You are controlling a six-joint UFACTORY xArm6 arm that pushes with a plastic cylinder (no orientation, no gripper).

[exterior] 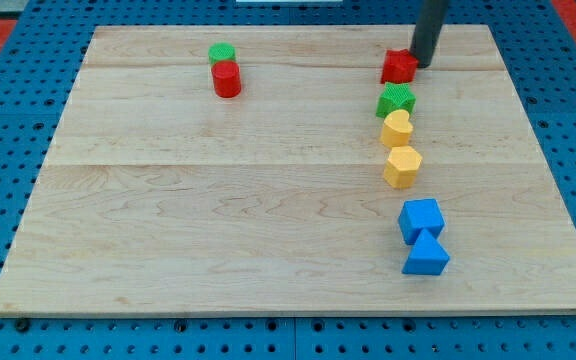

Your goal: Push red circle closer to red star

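Red circle (227, 79), a short cylinder, stood near the upper left of the surface (218, 220), touching the green circle (222, 53) just above it in the view. Red star (399, 67) sat well apart from it, far over on the view's right near the top edge. My tip (424, 63) rested right against the red star's upper right side, the dark rod rising out of the top of the view; it was nowhere near the red circle. No gripper exists on this arm (only the straight rod), so nothing was spread, pressed together or pinched, and the tip held nothing.

Below the red star ran a loose column of blocks down the view's right: a green star (396, 100) just beneath it, then a yellow heart (397, 128) touching the green star's lower edge, then a yellow hexagon (403, 166) just below that. Further down, apart from the yellow pair, a blue cube (421, 219) and a blue triangle (426, 255) touched each other.

Between the red circle and the red star the pale wood lay bare, with only the green circle close by. The surface was a light planked board with visible grain, lying on a blue perforated base (8, 130). The blocks looked like plastic pieces.
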